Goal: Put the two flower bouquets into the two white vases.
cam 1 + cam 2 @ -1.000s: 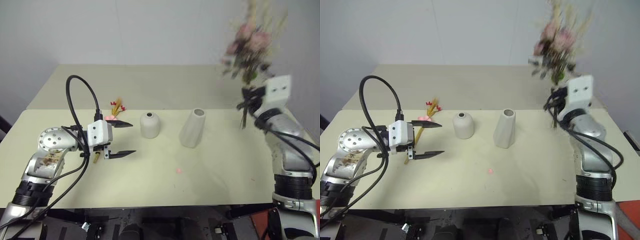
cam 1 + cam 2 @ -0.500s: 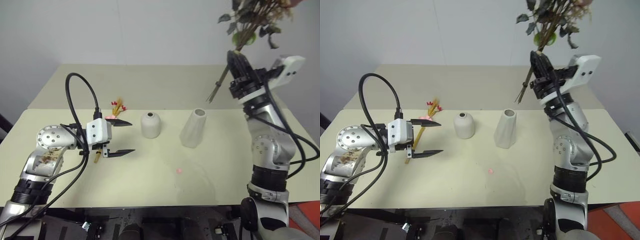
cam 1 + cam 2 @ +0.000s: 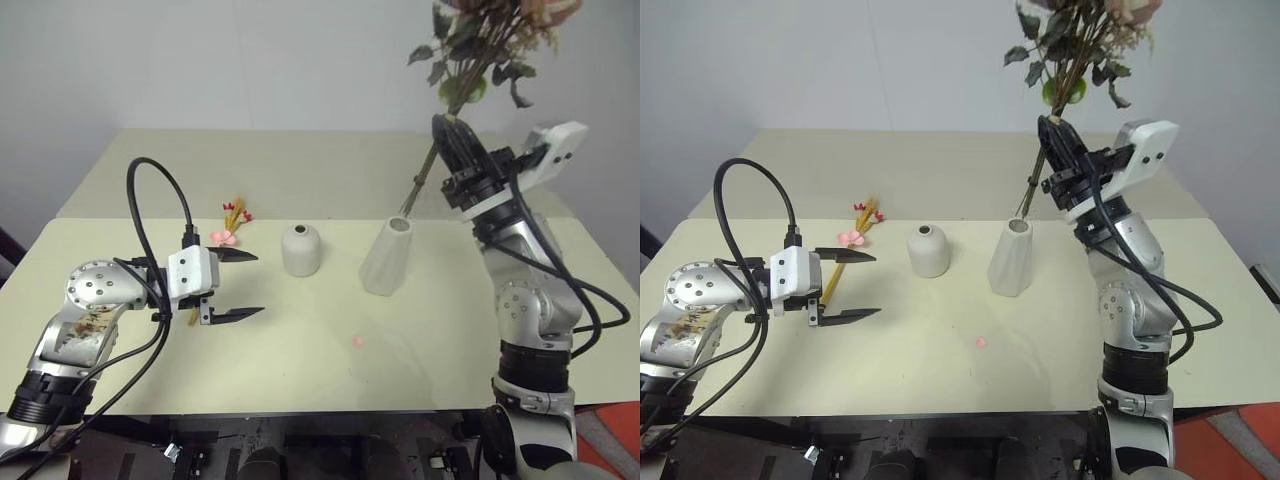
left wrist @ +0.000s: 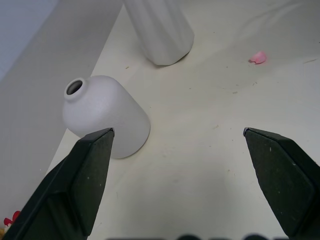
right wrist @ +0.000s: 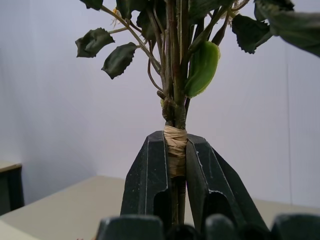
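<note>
Pale tabletop (image 3: pixel 300 360) before a plain white wall, with one bouquet raised over the taller vase.

The rose bouquet (image 3: pixel 478 50) is clamped at its wrapped stems by the closed right gripper (image 3: pixel 452 140), tilted, its stem ends just above the mouth of the taller vase (image 3: pixel 386 256). The short vase (image 3: pixel 300 249) stands beside it. The left gripper (image 3: pixel 240 285) is held spread wide with nothing in it, near the straw bundle (image 3: pixel 230 224), which lies flat on the table.
</note>
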You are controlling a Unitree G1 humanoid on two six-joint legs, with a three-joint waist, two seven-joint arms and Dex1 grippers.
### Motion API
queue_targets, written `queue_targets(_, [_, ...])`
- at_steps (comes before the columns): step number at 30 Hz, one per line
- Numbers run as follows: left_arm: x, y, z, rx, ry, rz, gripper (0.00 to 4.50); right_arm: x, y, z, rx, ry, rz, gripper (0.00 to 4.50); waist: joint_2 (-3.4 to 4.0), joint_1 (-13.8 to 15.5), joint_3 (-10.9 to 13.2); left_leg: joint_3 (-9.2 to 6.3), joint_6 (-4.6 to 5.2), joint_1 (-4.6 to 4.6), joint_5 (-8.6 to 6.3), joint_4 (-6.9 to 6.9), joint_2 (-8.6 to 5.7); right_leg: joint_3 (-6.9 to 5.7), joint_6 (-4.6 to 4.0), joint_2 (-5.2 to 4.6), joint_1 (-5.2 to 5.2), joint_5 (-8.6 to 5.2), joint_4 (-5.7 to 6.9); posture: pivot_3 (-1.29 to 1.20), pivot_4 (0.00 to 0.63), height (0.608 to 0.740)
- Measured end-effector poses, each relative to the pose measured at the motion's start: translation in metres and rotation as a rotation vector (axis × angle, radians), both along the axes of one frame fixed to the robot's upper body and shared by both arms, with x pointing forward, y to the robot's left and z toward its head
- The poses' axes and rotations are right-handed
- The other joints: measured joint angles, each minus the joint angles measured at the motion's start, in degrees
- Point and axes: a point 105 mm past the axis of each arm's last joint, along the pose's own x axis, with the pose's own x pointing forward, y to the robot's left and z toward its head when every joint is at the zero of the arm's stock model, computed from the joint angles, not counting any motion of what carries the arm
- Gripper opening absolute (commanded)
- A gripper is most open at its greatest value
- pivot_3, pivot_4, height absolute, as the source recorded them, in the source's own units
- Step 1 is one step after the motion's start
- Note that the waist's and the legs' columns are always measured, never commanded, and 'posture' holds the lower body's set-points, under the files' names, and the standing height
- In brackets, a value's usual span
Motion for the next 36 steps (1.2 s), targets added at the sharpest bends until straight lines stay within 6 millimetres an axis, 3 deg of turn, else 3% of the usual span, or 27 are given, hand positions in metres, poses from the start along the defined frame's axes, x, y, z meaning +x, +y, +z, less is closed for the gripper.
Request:
queue_targets(12, [0.000,0.001,0.000,-0.002,0.000,0.004,4.50,0.009,0.001,-0.014,-0.036,0.036,-0.002,0.24,0.00,0.0,0.0,0.00,0.00,0.00,0.00,-0.01,0.00,0.00,0.00,0.00,0.00,0.00,-0.01,0.00,0.150,0.740])
queue_targets(26, [0.000,0.001,0.001,-0.004,-0.007,0.009,4.50,0.014,0.009,-0.046,-0.053,0.110,0.009,0.24,0.00,0.0,0.0,0.00,0.00,0.00,0.00,0.00,0.00,0.00,0.00,-0.01,0.00,0.00,-0.01,0.00,0.150,0.740])
queue_targets(36, [0.000,0.001,0.001,-0.004,-0.008,0.008,4.50,0.012,0.009,-0.051,-0.051,0.096,-0.003,0.24,0.00,0.0,0.0,0.00,0.00,0.02,0.00,0.00,0.00,0.00,0.00,0.00,0.01,0.00,0.00,0.00,0.150,0.740])
